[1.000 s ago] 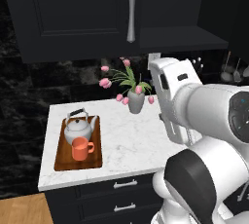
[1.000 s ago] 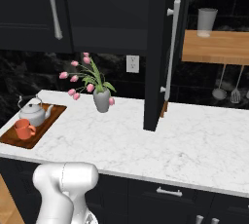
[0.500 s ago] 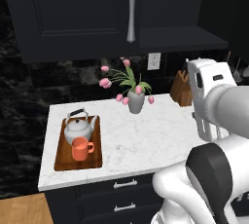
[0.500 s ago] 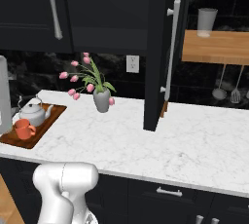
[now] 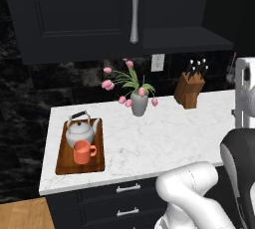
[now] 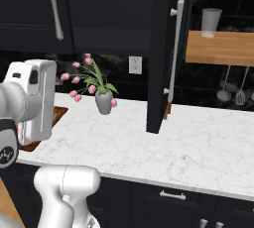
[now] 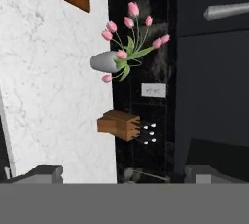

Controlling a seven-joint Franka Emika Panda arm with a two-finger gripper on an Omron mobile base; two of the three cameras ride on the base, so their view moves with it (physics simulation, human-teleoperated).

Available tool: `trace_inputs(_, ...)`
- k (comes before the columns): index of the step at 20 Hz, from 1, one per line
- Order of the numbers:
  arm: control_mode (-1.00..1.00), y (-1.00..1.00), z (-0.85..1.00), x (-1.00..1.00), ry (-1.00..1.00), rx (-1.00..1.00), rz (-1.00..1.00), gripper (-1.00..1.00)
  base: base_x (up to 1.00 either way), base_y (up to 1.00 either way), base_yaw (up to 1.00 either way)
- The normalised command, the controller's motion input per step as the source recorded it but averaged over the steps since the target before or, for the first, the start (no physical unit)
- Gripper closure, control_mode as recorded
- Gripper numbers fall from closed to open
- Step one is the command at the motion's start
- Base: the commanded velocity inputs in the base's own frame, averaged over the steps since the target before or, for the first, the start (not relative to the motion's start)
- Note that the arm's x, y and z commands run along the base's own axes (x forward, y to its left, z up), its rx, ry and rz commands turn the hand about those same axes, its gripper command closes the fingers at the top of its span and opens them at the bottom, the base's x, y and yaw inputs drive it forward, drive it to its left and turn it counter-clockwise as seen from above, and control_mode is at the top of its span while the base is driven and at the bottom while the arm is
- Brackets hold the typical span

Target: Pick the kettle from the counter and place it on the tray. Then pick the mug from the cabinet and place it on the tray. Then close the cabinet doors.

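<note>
My arm has swung right, away from the reddish-brown wooden tray at the counter's left end, where the silver-grey metal kettle and orange mug sit. My end effector is wide, empty; the black cabinet door stands open.

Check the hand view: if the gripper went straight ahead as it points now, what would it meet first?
Probably the knife block, which sits nearly dead ahead between the open gripper fingertips, against the black backsplash at the back of the counter. Depth is unclear, so it might pass the block and reach the backsplash.
</note>
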Motion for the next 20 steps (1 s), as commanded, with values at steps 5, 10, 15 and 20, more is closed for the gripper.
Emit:
trace_inputs(5,-1.0,-0.8,0.0,0.03,0.09,0.01,-0.26,-1.0,0.0,0.0,0.0)
trace_inputs(10,-1.0,-0.74,0.01,-0.39,-0.07,-0.05,-0.1,-1.0,0.0,0.0,0.0)
trace_inputs(15,-1.0,-0.55,0.01,-0.82,-0.27,-0.22,0.0,-1.0,0.0,0.0,0.0)
trace_inputs(20,-1.0,-0.47,0.18,-0.39,0.04,-0.2,-0.02,-1.0,0.0,0.0,0.0)
